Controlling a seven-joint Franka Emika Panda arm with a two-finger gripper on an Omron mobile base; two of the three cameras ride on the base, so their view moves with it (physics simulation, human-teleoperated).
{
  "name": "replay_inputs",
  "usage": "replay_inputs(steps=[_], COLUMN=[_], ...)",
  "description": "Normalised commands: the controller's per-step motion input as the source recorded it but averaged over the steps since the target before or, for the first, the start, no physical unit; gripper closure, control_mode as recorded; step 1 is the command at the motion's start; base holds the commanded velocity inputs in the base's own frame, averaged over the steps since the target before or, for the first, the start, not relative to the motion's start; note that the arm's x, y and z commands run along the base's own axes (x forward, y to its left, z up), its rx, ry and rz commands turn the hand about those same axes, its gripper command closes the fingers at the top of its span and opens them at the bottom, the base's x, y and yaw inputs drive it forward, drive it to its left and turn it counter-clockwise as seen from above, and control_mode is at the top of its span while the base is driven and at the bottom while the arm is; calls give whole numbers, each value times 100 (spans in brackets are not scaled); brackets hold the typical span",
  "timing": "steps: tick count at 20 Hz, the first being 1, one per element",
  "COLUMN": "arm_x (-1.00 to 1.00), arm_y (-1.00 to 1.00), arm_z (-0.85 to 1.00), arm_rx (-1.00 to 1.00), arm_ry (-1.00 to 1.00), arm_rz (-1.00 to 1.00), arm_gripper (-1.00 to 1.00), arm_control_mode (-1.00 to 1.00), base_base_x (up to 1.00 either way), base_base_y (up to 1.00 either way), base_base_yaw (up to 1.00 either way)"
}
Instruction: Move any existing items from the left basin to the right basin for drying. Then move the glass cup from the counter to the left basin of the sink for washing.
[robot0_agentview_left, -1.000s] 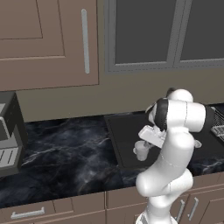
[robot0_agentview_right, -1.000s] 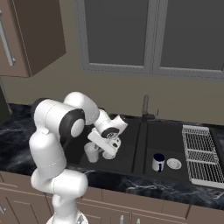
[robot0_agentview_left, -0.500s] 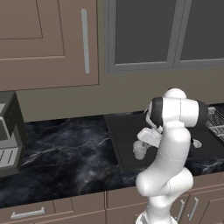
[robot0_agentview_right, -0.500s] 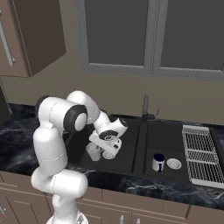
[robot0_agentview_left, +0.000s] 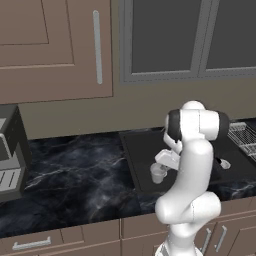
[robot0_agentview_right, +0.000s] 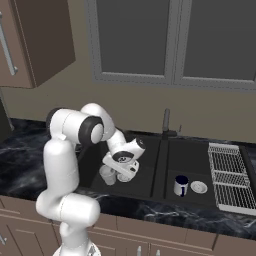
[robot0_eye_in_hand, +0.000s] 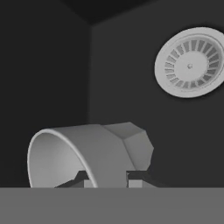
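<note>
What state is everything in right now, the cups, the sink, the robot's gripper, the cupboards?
glass cup: upright, held in the gripper, low inside the left basin.
gripper: shut on the glass cup's wall.
left basin: no water visible, drain uncovered.
dark cup: upright in the right basin.
faucet: no water running.
upper cabinet door: closed.

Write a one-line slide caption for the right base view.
Gripper lowers the glass cup into the left basin; a dark cup stands in the right basin.
</note>
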Motion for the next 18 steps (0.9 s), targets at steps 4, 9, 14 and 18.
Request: replay_inputs(steps=[4,9,14,18], arm_x=[15,16,20,21], arm_y=[0,-4,-3,-5], arm_z=[-17,-16,-18,-26], arm_rx=[0,0,0,0], arm_ry=[0,0,0,0], arm_rz=[1,1,1,2], arm_gripper=[100,100,100,100], arm_control_mode=[-100,-100,-100,-100], base_base_x=[0,0,0,0], base_base_y=[0,0,0,0], base_base_yaw=[0,0,0,0])
